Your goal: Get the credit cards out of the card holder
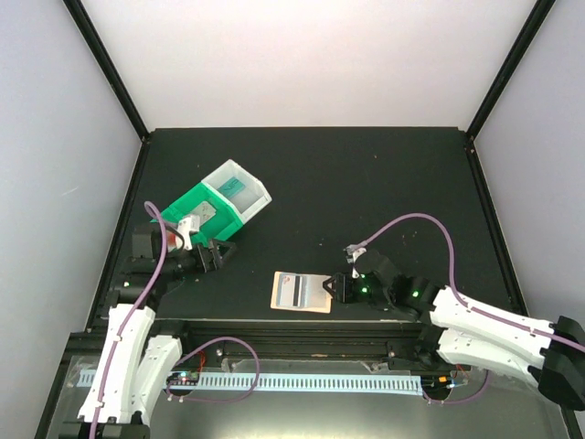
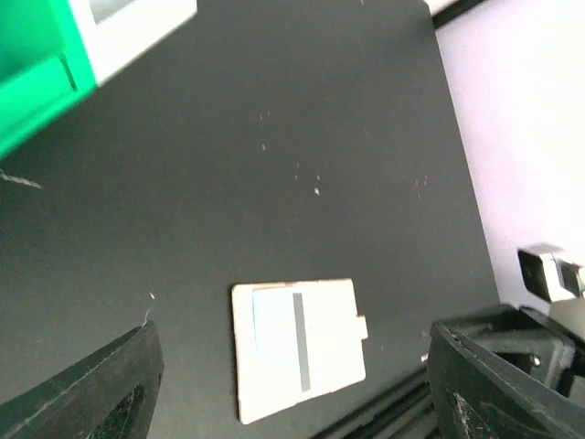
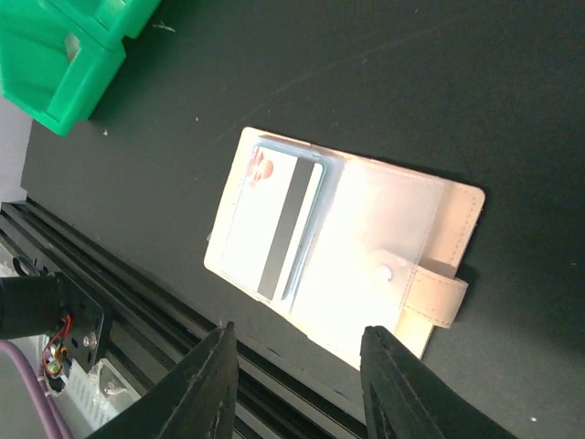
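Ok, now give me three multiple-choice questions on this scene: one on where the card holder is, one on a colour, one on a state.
1. Where does the card holder lie?
A) inside a bin
B) on the black table, near its front edge
C) lifted in the air
2. What colours are the bins?
A) red and blue
B) green and white
C) yellow and black
3. How is the holder?
A) strapped shut
B) open and empty
C) open, with a striped card in one panel

Answers: 1 B, the top view shows it flat on the table; 2 B, two bins are green, one white; 3 C, the right wrist view shows both panels spread and the card in place.
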`<state>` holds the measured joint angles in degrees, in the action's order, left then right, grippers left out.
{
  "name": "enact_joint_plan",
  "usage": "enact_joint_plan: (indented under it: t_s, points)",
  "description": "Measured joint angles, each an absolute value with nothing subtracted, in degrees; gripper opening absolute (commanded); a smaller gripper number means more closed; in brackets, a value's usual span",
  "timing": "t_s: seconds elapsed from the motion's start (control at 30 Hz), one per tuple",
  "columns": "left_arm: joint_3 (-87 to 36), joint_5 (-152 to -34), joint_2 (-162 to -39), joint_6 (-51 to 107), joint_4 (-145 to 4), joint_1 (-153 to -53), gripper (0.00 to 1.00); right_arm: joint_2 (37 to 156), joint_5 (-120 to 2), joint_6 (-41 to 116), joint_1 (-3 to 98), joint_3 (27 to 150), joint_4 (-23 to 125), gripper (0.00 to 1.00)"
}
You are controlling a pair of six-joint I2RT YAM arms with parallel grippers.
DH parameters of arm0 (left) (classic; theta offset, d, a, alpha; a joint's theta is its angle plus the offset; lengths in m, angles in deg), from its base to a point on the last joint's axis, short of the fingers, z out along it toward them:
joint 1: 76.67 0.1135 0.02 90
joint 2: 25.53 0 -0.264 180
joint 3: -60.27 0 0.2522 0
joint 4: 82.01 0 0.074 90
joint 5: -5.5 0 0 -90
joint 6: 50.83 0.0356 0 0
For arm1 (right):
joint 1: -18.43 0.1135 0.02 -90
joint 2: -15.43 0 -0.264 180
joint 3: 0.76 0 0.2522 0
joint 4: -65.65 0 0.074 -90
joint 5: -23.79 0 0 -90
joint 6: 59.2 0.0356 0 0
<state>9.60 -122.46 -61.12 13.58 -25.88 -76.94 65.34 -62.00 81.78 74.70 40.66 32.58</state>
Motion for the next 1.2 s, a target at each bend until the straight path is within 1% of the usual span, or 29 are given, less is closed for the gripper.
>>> enact_joint_plan:
  t_s: [0.1,0.2,0.5,0.7,0.9,1.07,1.2]
  points:
    - [12.36,-124.64,-60.75,13.08,-26.73,-78.71,0.77,68.49,-61.02,82.87,74.7,40.27,34.92,0.34]
    - [15.83,-125.65,-61.19,11.48,-28.79,-81.62,0.78,71.57,-60.23,83.7,74.7,40.27,37.91,0.33]
    - [20.84,-124.93,-66.65,5.98,-37.73,-95.11,0.74,83.49,-57.0,84.55,74.7,40.55,47.53,0.29]
    - [26.63,-125.3,-70.35,3.14,-47.43,-97.03,0.7,90.61,-54.83,85.34,75.1,41.27,53.47,0.24]
    - [29.03,-126.11,-75.61,2.11,-53.53,-98.39,0.63,97.61,-52.71,86.54,75.86,42.76,58.35,0.21]
    - [30.72,-126.26,-77.12,-0.27,-59.8,-100.18,0.62,99.94,-52.36,86.8,76.32,43.53,59.64,0.18]
    - [32.79,-126.65,-77.58,-2.66,-63.93,-101.23,0.62,99.99,-53.41,86.85,76.34,43.53,59.48,0.18]
